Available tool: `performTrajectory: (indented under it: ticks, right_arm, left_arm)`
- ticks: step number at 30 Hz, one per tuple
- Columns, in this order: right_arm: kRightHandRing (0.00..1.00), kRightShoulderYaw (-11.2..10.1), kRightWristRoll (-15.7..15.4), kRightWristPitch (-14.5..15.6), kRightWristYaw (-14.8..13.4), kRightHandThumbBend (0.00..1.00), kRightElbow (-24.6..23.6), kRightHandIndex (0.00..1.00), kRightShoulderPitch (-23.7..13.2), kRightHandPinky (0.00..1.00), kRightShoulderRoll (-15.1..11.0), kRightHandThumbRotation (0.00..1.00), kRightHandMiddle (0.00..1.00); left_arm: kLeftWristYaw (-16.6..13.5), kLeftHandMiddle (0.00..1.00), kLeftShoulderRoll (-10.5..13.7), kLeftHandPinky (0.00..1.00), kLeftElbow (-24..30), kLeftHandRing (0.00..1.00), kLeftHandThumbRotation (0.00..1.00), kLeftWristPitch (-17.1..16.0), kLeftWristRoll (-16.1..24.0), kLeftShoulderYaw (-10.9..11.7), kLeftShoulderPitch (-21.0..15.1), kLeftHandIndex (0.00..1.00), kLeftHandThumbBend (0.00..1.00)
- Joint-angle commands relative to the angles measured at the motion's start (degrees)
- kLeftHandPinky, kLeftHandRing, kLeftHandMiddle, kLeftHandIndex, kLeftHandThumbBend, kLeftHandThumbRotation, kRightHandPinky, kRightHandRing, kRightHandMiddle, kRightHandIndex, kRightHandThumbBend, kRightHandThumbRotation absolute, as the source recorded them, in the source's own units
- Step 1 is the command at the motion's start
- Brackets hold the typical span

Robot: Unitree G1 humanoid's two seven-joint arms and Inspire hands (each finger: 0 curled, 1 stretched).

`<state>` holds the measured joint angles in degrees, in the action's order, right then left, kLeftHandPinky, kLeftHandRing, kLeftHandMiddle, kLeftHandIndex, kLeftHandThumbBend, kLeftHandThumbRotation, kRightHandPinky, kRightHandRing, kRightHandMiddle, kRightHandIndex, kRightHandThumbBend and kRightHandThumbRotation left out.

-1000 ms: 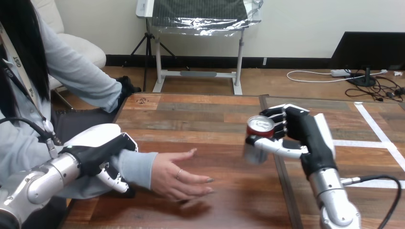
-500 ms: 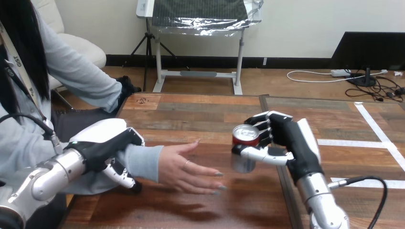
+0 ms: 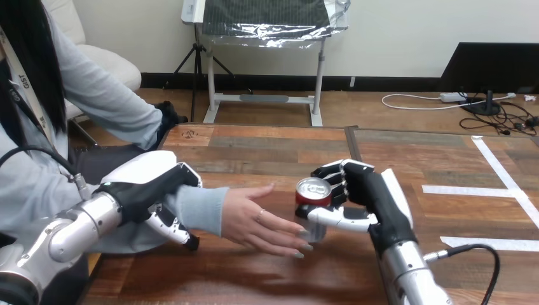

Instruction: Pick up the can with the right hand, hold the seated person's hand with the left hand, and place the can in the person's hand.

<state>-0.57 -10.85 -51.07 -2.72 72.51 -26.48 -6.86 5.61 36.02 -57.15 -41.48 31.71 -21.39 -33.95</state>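
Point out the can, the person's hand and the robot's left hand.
can (image 3: 311, 192): head view, on its red upper band.
person's hand (image 3: 254, 216): head view, on its middle, behind the fingers.
left hand (image 3: 151, 185): head view, on its black part below the white shell.

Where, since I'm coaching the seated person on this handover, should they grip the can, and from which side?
By its bare side wall at the view's left, coming from there. The can stands upright; the right hand wraps its far and right sides, thumb across the near side, so likely only the side facing the person's hand is free.
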Motion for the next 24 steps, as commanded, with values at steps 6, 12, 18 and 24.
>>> performTrajectory:
  ticks: [6, 12, 18, 24]
  right_arm:
    - [0.43, 0.7, -0.2, -4.4, -0.4, 0.76, -5.1, 0.52, -1.8, 0.37, 0.3, 0.00, 0.51]
    - [0.42, 1.0, 0.3, -4.7, 0.6, 0.76, -6.2, 0.52, -1.0, 0.37, 1.1, 0.00, 0.50]
    - [0.42, 1.6, 0.0, -5.0, 0.8, 0.76, -7.8, 0.52, 0.0, 0.36, 1.7, 0.00, 0.50]
    - [0.41, 2.2, 0.0, -5.0, 0.9, 0.76, -9.4, 0.52, 1.0, 0.36, 2.3, 0.00, 0.49]
  left_arm:
    - [0.2, 0.37, -2.2, 0.25, 5.9, 0.30, 0.00, -0.9, -2.8, 2.4, -4.2, 0.39, 0.85]
    - [0.0, 0.37, -2.4, 0.24, 6.7, 0.30, 0.00, -1.2, -2.7, 2.4, -4.1, 0.39, 0.86]
    - [0.8, 0.37, -2.7, 0.24, 8.0, 0.30, 0.00, -0.7, -3.3, 2.6, -4.0, 0.39, 0.86]
    - [1.1, 0.37, -3.0, 0.24, 8.9, 0.30, 0.00, -0.2, -3.2, 2.5, -4.0, 0.39, 0.86]
